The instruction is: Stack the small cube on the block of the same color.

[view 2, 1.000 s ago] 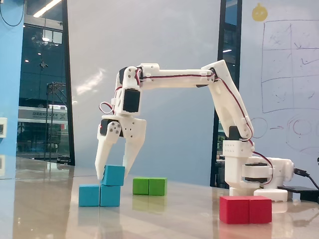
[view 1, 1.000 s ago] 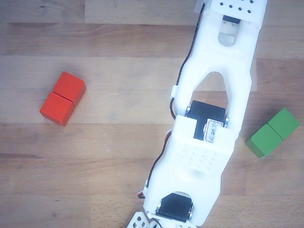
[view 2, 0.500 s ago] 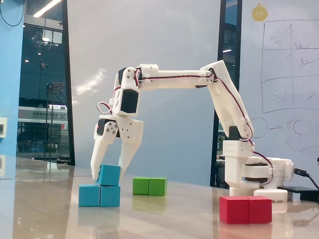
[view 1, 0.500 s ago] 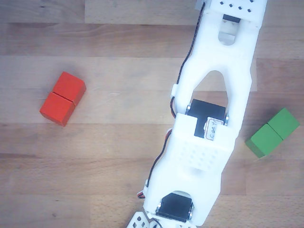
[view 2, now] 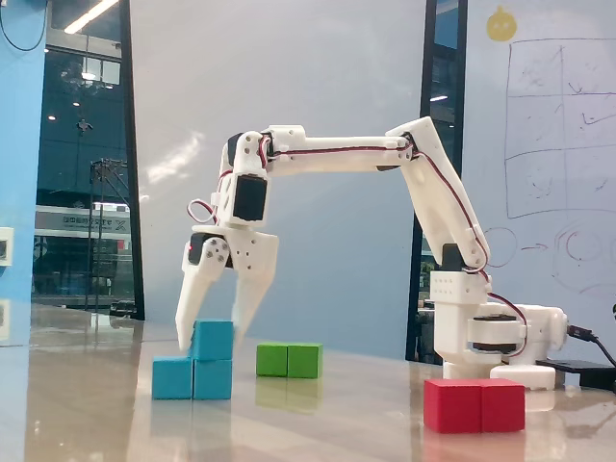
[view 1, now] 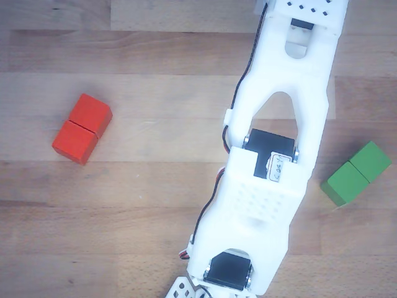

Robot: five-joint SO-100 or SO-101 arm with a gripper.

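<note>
In the fixed view the small light-blue cube (view 2: 214, 339) rests level on the right half of the light-blue oblong block (view 2: 192, 377), which lies on the table. My gripper (view 2: 212, 337) points down over it, one finger (view 2: 189, 322) at the cube's left side and the other at its right side, but it is open, not closed on the cube. In the other view my white arm (view 1: 273, 161) crosses the middle and hides both blue pieces and the fingertips.
A red oblong block (view 2: 474, 404) lies near the front right in the fixed view and at the left in the other view (view 1: 82, 128). A green oblong block (view 2: 289, 360) lies behind the stack and shows at the right in the other view (view 1: 356, 172). The arm base (view 2: 491, 337) stands at the right.
</note>
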